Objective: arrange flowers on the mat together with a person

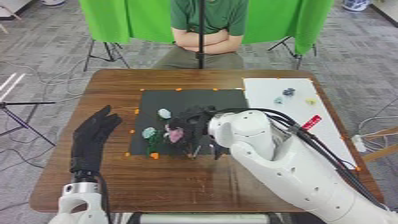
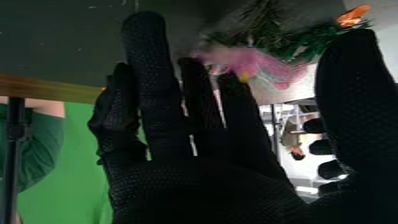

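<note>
Above the brown counter (image 1: 169, 185), at left, the left robot hand (image 1: 93, 137) is partly closed, fingers bent, with no thing in it. Then come two pale flowers (image 1: 164, 113) and the pink flower (image 1: 175, 134) on the black mat (image 1: 213, 96). Over the mat, the right robot hand (image 1: 193, 120) has nearly straight fingers beside the pink flower; I cannot tell if they touch it. At right, the white sheet (image 1: 266, 87) carries small blue (image 1: 289, 92) and yellow flowers (image 1: 311, 101).

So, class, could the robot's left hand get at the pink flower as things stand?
Probably, but not freely: the left hand is left of the mat, yet a pale flower lies between, and the right hand crowds the pink flower.
</note>
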Robot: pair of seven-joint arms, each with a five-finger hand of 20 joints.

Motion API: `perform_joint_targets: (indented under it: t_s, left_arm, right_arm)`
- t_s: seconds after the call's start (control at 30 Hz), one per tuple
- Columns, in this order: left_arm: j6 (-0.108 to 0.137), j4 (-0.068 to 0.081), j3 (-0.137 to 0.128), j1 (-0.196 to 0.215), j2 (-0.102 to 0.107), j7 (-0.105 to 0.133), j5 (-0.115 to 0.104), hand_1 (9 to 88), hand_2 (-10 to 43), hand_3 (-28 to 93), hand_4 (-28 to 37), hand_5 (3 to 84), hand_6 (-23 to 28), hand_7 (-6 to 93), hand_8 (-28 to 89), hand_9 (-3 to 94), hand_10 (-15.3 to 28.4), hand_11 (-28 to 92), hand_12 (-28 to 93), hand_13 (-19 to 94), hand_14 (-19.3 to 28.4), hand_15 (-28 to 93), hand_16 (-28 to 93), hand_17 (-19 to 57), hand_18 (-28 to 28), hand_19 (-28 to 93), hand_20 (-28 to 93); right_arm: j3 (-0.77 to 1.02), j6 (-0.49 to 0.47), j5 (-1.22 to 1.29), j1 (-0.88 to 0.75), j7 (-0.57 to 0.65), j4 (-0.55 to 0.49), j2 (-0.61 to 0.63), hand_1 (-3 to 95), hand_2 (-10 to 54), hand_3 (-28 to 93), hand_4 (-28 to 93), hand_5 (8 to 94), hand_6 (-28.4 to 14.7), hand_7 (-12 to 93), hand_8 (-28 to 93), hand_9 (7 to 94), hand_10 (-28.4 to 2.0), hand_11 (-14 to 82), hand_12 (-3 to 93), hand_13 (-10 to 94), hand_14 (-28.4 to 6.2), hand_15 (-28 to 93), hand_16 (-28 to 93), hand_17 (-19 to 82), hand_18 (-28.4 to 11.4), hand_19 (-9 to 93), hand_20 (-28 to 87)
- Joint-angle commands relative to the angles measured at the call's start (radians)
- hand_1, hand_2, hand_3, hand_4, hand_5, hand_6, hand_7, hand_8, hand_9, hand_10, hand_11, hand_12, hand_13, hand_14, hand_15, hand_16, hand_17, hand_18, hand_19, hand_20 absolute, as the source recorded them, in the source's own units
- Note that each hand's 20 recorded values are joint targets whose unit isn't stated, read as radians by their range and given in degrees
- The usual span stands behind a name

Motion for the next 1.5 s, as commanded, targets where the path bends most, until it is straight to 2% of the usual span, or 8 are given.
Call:
perform_joint_targets:
  t_s: [0.03,0.37,0.5,0.77,1.03,1.17,1.33,1.5]
  left_arm:
    - [-0.003,0.003,0.000,0.007,-0.009,-0.007,-0.001,25.3,0.1,71,-21.2,49.0,3.1,15.1,-6,48.2,13.4,18,16,38,18.4,22,3,9.7,15.0,20,25]
    - [-0.003,0.003,-0.001,0.007,-0.007,-0.010,-0.002,25.4,-0.2,71,-21.3,49.6,3.1,14.8,-6,48.2,13.5,18,15,38,18.5,21,3,9.6,14.9,20,25]
    - [-0.005,0.005,-0.001,0.006,-0.008,-0.009,-0.002,25.4,-0.4,72,-21.1,50.0,3.4,14.3,-6,48.2,13.5,18,15,38,18.4,21,2,9.6,14.7,19,25]
    - [-0.003,0.003,0.000,0.008,-0.006,-0.008,-0.002,25.5,-0.7,72,-21.2,50.1,3.5,13.9,-6,47.8,13.6,18,14,37,18.5,22,2,9.6,14.5,19,25]
    - [0.000,0.002,0.002,0.006,-0.002,-0.011,-0.004,25.6,-0.9,72,-21.1,50.5,3.8,13.1,-6,47.3,13.6,19,13,37,18.4,22,1,9.4,14.4,18,25]
    - [-0.001,0.003,0.001,0.005,-0.003,-0.010,-0.003,25.5,-0.9,72,-21.0,50.4,3.7,13.2,-6,47.1,13.6,19,13,37,18.3,22,1,9.4,14.4,18,25]
    - [-0.002,0.001,-0.001,0.008,-0.006,-0.010,-0.001,25.7,-0.9,72,-20.9,50.4,3.8,13.1,-6,46.8,13.6,19,13,36,18.2,22,1,9.3,14.4,18,25]
    - [-0.002,0.002,-0.001,0.007,-0.007,-0.009,-0.001,25.7,-1.0,72,-20.7,50.3,4.0,12.9,-6,46.5,13.6,19,12,36,18.2,22,1,9.1,14.3,18,25]
  right_arm:
    - [0.003,-0.011,-0.006,-0.004,-0.019,-0.013,0.004,29.5,-9.5,72,-19,51.7,-6.6,8,-8,42.2,-14.4,4.7,14.7,56,-16.9,43,33,24,-23.6,72,61]
    - [0.003,-0.020,0.001,-0.008,-0.008,-0.009,0.003,28.2,-9.5,72,-19,36.7,-3.7,8,-8,55.8,-13.1,7.7,14.3,61,-16.8,42,31,24,-23.8,72,60]
    - [0.002,-0.013,0.011,-0.011,0.004,-0.012,0.005,27.2,-9.5,72,-19,41.2,-4.3,10,-9,48.7,-15.7,6.9,16.5,57,-17.5,43,32,24,-24.0,72,60]
    - [-0.011,0.034,-0.008,-0.023,-0.004,-0.012,0.008,26.8,-9.5,73,-20,47.9,-10.7,7,-7,38.9,-20.7,35.1,43.7,47,-20.2,66,40,22,-23.2,72,61]
    - [-0.009,0.049,0.010,-0.026,0.016,-0.014,0.010,26.5,-9.2,74,-20,48.7,-11.8,8,-8,35.7,-21.8,41.6,50.2,46,-20.7,67,41,22,-23.1,71,60]
    - [-0.012,0.057,0.010,-0.026,0.026,-0.016,0.010,26.2,-9.4,75,-20,50.1,-9.1,10,-8,26.0,-23.9,53.9,66.6,41,-21.4,72,46,20,-23.3,70,60]
    - [-0.015,0.067,0.011,-0.027,0.030,-0.017,0.011,26.0,-9.5,76,-21,51.3,-4.9,13,-11,19.7,-25.6,55.7,71.3,36,-22.5,72,49,18,-23.6,69,60]
    - [-0.017,0.073,0.030,-0.025,0.053,-0.016,0.011,25.9,-9.5,76,-22,52.0,-5.4,13,-11,15.6,-26.2,68.0,82.0,35,-23.4,73,53,17,-23.9,69,59]
